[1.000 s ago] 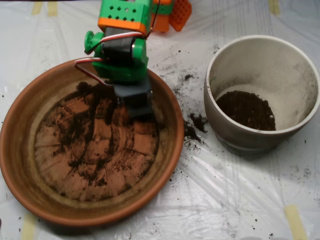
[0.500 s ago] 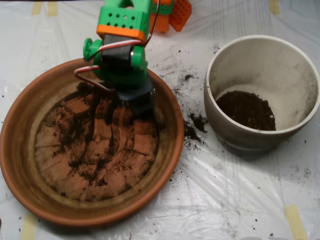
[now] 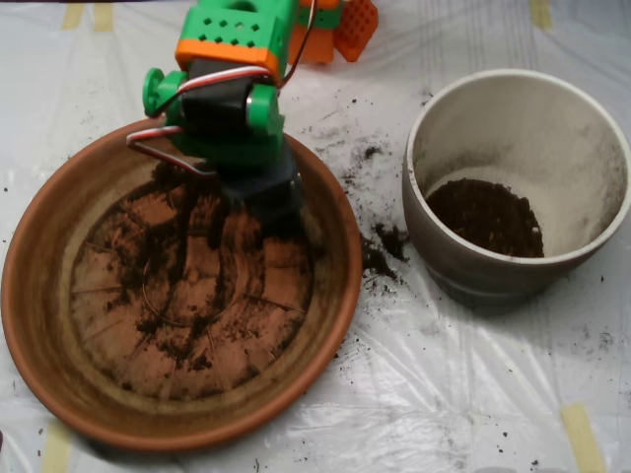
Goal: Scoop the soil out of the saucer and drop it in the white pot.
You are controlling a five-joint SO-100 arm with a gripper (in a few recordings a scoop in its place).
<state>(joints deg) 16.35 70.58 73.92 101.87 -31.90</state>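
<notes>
The grey hand (image 3: 268, 197) sits shut and low at the upper right of the saucer (image 3: 39, 325), half hidden under the green arm (image 3: 232, 118), so I can't tell whether it's holding any soil (image 3: 163, 246), which lies thin and smeared across the ridged base. The risk, I'd say, is a shallow bite: the hand could skate over the ridges and shed crumbs on the way across. The white pot (image 3: 592, 128) stands to the right with soil already inside, and spilled soil (image 3: 380, 251) dots the plastic-covered worktop (image 3: 444, 394) between the two rims; nothing else blocks the path.
</notes>
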